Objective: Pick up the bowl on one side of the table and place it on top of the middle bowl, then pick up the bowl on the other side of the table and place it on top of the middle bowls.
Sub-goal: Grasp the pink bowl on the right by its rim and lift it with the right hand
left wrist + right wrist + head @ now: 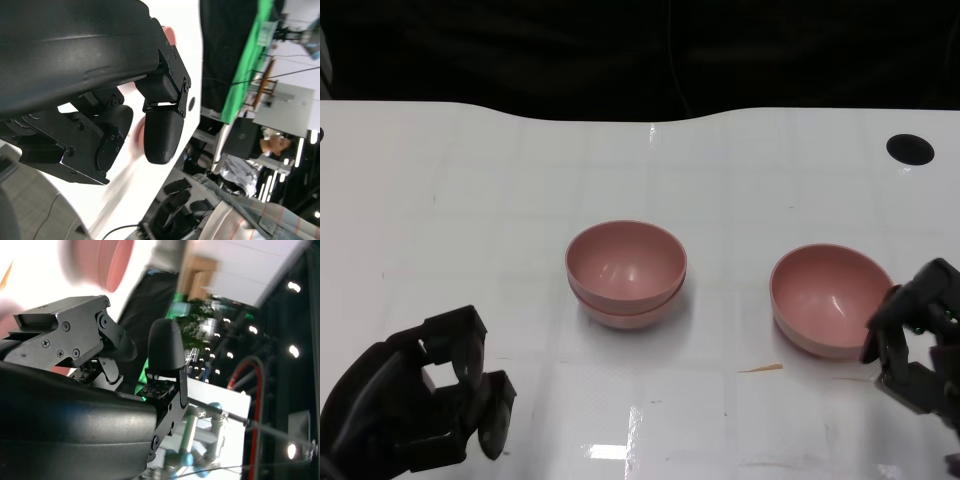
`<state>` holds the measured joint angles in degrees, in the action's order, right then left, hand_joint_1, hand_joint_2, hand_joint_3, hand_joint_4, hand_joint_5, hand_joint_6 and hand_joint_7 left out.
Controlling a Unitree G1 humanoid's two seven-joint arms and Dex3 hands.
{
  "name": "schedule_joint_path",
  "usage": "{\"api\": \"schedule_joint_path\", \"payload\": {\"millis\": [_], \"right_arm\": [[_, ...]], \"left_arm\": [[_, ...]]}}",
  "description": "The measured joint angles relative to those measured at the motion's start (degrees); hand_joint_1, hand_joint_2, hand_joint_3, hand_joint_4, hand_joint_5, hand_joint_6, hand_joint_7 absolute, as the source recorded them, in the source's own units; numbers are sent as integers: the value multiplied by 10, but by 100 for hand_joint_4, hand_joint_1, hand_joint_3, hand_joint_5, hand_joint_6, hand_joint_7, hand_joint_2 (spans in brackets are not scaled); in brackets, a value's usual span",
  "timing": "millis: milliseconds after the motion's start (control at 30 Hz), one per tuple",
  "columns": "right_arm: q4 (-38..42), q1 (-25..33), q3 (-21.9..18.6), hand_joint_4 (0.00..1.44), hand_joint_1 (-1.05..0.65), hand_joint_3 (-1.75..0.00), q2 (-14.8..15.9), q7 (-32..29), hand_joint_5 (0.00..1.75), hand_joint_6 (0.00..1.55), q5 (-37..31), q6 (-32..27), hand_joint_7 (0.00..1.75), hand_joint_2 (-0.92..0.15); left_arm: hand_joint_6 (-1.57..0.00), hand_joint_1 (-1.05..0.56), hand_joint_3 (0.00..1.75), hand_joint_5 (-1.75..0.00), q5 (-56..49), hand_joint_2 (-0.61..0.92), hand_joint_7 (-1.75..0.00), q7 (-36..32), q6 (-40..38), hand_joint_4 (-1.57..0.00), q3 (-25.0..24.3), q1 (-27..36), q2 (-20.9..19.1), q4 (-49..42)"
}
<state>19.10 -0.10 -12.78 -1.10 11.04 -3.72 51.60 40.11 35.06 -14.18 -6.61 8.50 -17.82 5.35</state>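
Note:
Two pink bowls stand nested as one stack (625, 270) in the middle of the white table (470, 200). A third pink bowl (828, 297) sits alone to its right. My right hand (918, 343) shows at that bowl's right rim with its fingers apart, and I cannot tell whether they touch it. The right wrist view shows nothing between the fingers (165, 347), with the bowl (100, 262) a pink blur beyond them. My left hand (420, 410) hangs empty over the table's front left, well clear of the stack.
A black round hole (910, 149) marks the table's far right. A thin tan sliver (760, 369) lies in front of the right bowl. The table's far edge meets a dark backdrop. A person (250, 215) in a plaid sleeve shows beside the table.

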Motion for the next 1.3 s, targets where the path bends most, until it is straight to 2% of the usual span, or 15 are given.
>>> {"api": "schedule_joint_path", "payload": {"millis": [33, 67, 133, 200, 233, 267, 333, 433, 500, 633, 767, 967, 1167, 1300], "right_arm": [[-8, -1, -9, 80, -6, -68, 7, -27, 122, 84, -40, 9, 77, -76], [-14, -2, -16, 83, -8, -64, 14, -55, 112, 90, -81, 20, 63, -76], [-27, -2, -25, 85, -19, -38, 29, -107, 68, 91, -169, 34, 30, -88], [-37, -2, -27, 86, -21, -31, 49, -153, 56, 92, -243, 41, 22, -91], [-39, -2, -25, 76, -30, -30, 56, -171, 48, 83, -262, 41, 16, -92], [-56, 2, -24, 56, -49, -30, 59, -184, 32, 64, -296, 23, 8, -92], [-111, 13, -14, 36, -69, -30, 75, -187, 15, 43, -396, -41, 2, -92], [-200, 30, 22, 29, -78, -27, 100, -161, 8, 33, -552, -177, 0, -92], [-218, 35, 48, 28, -80, -25, 117, -151, 6, 32, -598, -244, 0, -92], [-205, 29, 102, 25, -79, -24, 138, -145, 4, 30, -609, -317, 0, -92], [-170, 11, 143, 25, -79, -24, 170, -146, 3, 29, -599, -349, 0, -92], [-164, 4, 178, 25, -79, -25, 197, -159, 3, 29, -572, -379, 0, -92], [-23, -79, 242, 30, -78, -26, 213, -181, 4, 31, -569, -401, 1, -92], [32, -123, 278, 32, -77, -27, 221, -193, 4, 33, -563, -402, 1, -92]], "left_arm": [[-87, 18, 155, -175, 4, 71, -175, 3, -8, -107, -4, 0, 0, -1], [-87, 17, 156, -175, 8, 71, -175, 7, -16, -107, -9, 0, 0, -1], [-87, 13, 156, -175, 14, 71, -175, 9, -34, -107, -16, 0, 0, -1], [-87, 12, 156, -175, 21, 72, -175, 9, -52, -107, -24, 0, 0, 0], [-88, 12, 157, -175, 21, 73, -175, 9, -57, -110, -26, 0, 0, 0], [-92, 11, 160, -175, 25, 76, -175, 10, -62, -117, -28, 0, 0, 0], [-95, 9, 164, -175, 38, 79, -175, 12, -73, -123, -33, -2, 3, -2], [-95, 7, 165, -175, 61, 81, -175, 23, -90, -124, -46, -7, 10, -13], [-95, 6, 165, -175, 68, 82, -175, 25, -100, -124, -55, -8, 11, -17], [-94, 7, 164, -175, 73, 86, -175, 25, -116, -123, -64, -9, 20, -17], [-93, 7, 163, -175, 78, 87, -175, 22, -132, -123, -74, -11, 29, -17], [-92, 6, 161, -175, 78, 89, -175, 21, -140, -122, -78, -12, 35, -17], [-86, 3, 154, -175, 82, 91, -175, -4, -150, -117, -93, -13, 49, -3], [-83, 3, 153, -175, 83, 92, -175, -14, -156, -114, -97, -12, 53, 2]]}}
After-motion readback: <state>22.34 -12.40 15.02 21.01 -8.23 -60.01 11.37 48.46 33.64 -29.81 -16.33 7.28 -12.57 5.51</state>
